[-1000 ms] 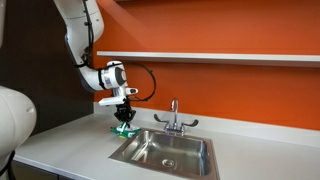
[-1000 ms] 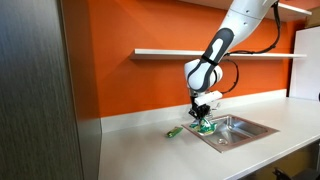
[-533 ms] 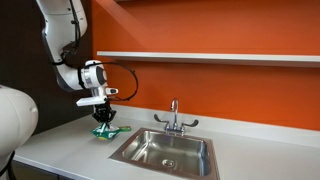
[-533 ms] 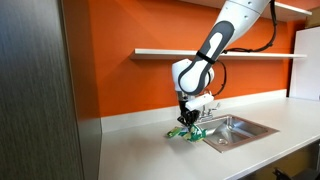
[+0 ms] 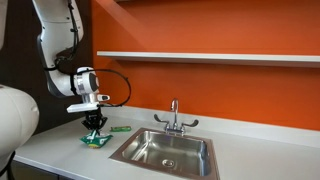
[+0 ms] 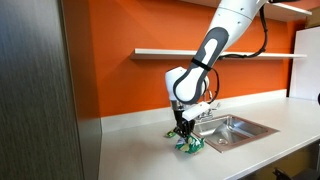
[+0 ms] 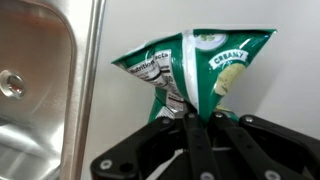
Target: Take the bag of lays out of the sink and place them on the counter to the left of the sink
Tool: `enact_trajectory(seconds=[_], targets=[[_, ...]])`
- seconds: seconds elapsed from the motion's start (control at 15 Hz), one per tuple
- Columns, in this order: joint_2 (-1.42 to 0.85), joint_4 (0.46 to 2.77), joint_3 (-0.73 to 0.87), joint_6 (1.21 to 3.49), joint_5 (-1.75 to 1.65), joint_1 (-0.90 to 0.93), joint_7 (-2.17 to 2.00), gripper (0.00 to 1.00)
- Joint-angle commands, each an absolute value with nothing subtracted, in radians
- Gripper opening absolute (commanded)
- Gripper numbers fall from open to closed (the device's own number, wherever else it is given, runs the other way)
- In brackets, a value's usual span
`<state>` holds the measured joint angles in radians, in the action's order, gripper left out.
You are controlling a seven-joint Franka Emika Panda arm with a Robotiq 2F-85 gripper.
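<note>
You are holding the gripper (image 7: 190, 118) clenched on the bag of chips (image 7: 190, 65): in the wrist view the two fingers (image 7: 186, 128) are meeting at the bag's crumpled edge and pinching it between them. The bag is green with white lettering, and it is extending from the fingertips toward 12 o'clock in that view. The sink (image 7: 40, 50) is lying at 9 o'clock of the bag there, with its steel rim running between the two, and the drain (image 7: 12, 85) is showing at the far left. The bag is lying wholly over the pale counter (image 7: 280, 80), outside the basin. In an exterior view, the gripper (image 5: 94, 122) is pointing straight down, and the bag of chips (image 5: 96, 140) is hanging beneath it at 9 o'clock of the sink (image 5: 122, 150), over the counter (image 5: 55, 150). You cannot tell whether the lower edge of the bag is touching the counter or hanging just above it. A small green packet (image 5: 120, 128) is lying on the counter at 2 o'clock of the bag, near the sink's back corner. The faucet (image 5: 173, 115) is standing at 12 o'clock of the basin. In an exterior view, the gripper (image 6: 183, 133) is gripping the bag of chips (image 6: 190, 145) at 9 o'clock of the sink (image 6: 245, 128), well clear of the basin.
</note>
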<state>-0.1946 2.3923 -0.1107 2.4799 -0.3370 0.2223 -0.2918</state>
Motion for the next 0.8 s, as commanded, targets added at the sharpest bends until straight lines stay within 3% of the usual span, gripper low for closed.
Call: enact_trajectory(seconds=[0.0,0.13,0.67,0.73], targets=[[-0.218,2.379,-0.118,2.473,-0.317,0.223,-0.257,0.32],[-0.216,2.381,-0.116,2.476,-0.320,0.222,-0.258,0.39],[-0.193,2.381,-0.109,2.458,-0.329,0.225,-0.270,0.99],[-0.188,2.381,-0.109,2.456,-0.326,0.224,-0.268,1.00]])
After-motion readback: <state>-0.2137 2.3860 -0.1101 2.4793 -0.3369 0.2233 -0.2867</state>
